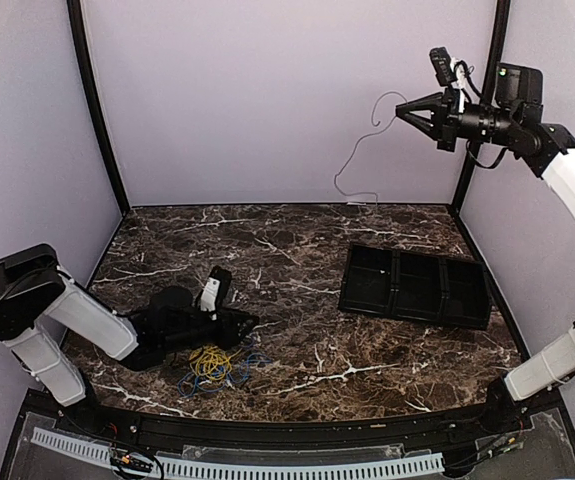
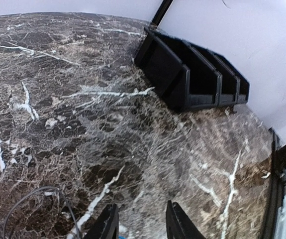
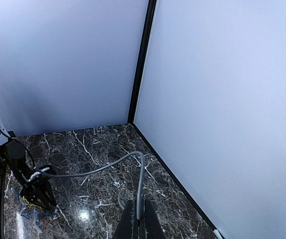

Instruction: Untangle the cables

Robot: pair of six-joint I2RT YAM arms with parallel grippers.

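Observation:
A loopy pile of yellow and blue cables (image 1: 212,365) lies on the marble table near the front left. My left gripper (image 1: 250,322) sits low just beyond it, open and empty (image 2: 142,204). A thin grey wire (image 2: 38,189) arcs at the lower left of the left wrist view. My right gripper (image 1: 400,112) is raised high at the back right, shut on a pale grey cable (image 1: 353,150) that hangs down to the table's back edge. In the right wrist view the cable (image 3: 140,164) rises from the closed gripper (image 3: 138,204) and bends left.
A black three-compartment bin (image 1: 417,287) lies on the right side of the table and also shows in the left wrist view (image 2: 192,74). Walls enclose the back and both sides. The left arm (image 3: 33,189) shows in the right wrist view.

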